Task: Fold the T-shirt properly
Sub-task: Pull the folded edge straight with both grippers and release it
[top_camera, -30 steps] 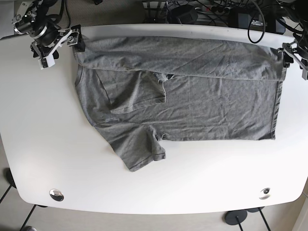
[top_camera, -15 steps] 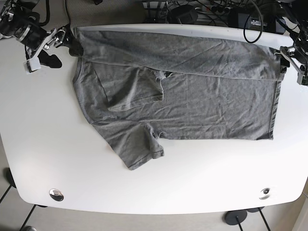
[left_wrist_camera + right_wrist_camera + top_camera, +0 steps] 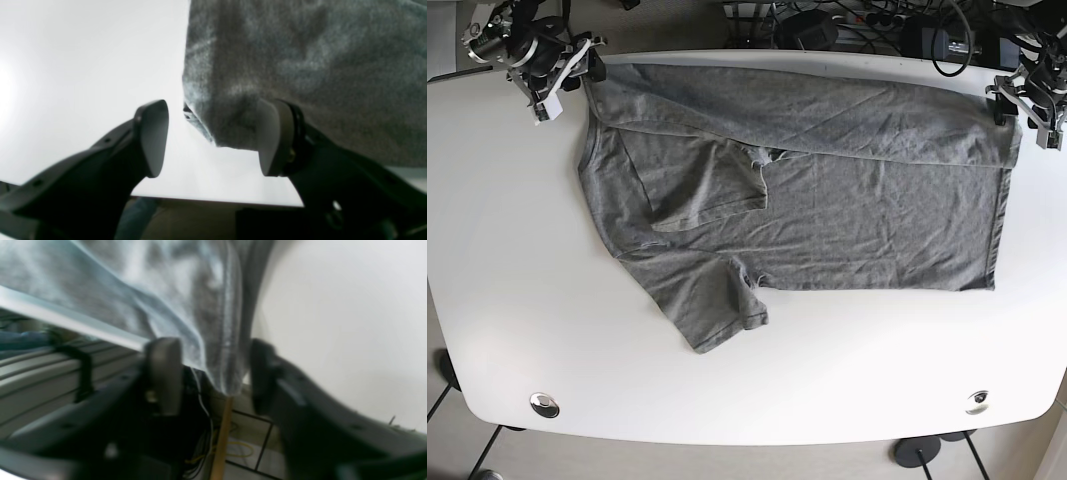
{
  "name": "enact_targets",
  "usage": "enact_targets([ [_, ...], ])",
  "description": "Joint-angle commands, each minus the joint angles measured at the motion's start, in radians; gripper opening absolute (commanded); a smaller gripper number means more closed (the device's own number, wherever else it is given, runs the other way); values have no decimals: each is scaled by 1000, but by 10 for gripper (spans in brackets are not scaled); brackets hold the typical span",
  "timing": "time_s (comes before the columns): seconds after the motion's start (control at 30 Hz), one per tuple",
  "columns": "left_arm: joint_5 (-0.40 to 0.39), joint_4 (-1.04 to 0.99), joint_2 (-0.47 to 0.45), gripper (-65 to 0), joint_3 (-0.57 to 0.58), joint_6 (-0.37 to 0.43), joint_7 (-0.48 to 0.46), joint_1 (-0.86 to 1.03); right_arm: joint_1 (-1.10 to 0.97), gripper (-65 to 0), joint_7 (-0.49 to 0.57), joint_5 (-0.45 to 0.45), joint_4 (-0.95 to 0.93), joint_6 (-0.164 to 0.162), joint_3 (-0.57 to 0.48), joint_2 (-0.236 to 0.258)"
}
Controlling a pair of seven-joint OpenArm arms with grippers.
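On the left wrist view, my left gripper (image 3: 211,138) gapes around the T-shirt (image 3: 300,66) hem corner, unclamped. Right wrist: right gripper (image 3: 213,376) likewise spread astride fabric. Overhead, the shirt lies half-folded across the table (image 3: 507,300), presumably released.

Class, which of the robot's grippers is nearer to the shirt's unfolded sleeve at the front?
Right. The right gripper is at the far corner on the unfolded sleeve side; the left gripper is across the table.
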Motion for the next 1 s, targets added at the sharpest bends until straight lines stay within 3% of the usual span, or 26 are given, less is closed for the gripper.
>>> enact_targets([
  [0.03,-12,-35,-16,-360,-4,1,-18,-3,1,-430,62,-48,-20,2,-39,-2],
  [0.07,-12,-68,-17,-394,22,1,-18,-29,1,-431,99,-59,-57,2,-57,1],
  [0.17,-12,-131,-22,-406,57,1,-18,-50,13,-433,148,-64,-146,2,-60,8],
  [0.27,-12,-151,-23,-410,55,1,-18,-20,12,-433,154,-64,-198,2,-54,59],
  [0.37,-14,-123,-23,-467,55,1,-18,26,7,-433,154,-59,-196,2,-52,101],
  [0.47,-14,-68,-19,-468,54,1,-17,105,-19,-433,153,-59,-196,2,-51,134],
  [0.7,-15,-26,-16,-467,-4,1,-12,195,-51,-433,153,-59,-160,2,-51,157],
  [0.77,-14,14,-16,-444,-24,1,-11,194,-62,-426,153,-59,-95,2,-49,157],
  [0.87,-14,100,-14,-335,-58,1,-11,191,-63,-422,150,-59,6,2,-49,157],
  [0.93,-14,147,0,-299,-72,1,-11,177,-59,-355,150,-59,40,2,-45,157],
  [1.0,-14,202,17,-296,-89,1,31,155,-39,-239,145,-41,40,2,9,157],
])
